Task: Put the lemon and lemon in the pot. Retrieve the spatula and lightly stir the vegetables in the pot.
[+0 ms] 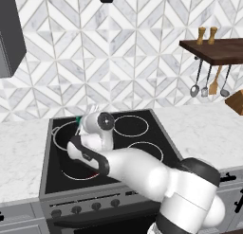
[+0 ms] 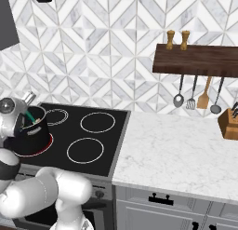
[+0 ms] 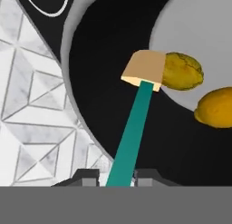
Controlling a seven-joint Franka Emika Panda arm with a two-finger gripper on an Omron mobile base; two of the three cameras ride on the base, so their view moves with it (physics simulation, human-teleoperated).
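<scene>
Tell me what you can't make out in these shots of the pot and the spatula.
- Left base view: the pot is mostly hidden behind the arm; its inside is unseen.
- Right base view: the lemons are hidden by the pot's wall; the spatula is just a green sliver.
- Hand view: the frame edge cuts one lemon; the spatula's handle end disappears between the fingers.

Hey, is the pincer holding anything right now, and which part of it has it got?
Yes. The pincer grips the spatula by the lower end of its green handle; the tan blade hangs inside the pot, beside a lemon.

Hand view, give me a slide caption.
Gripper holds the green-handled spatula in the pot, beside two lemons.
</scene>
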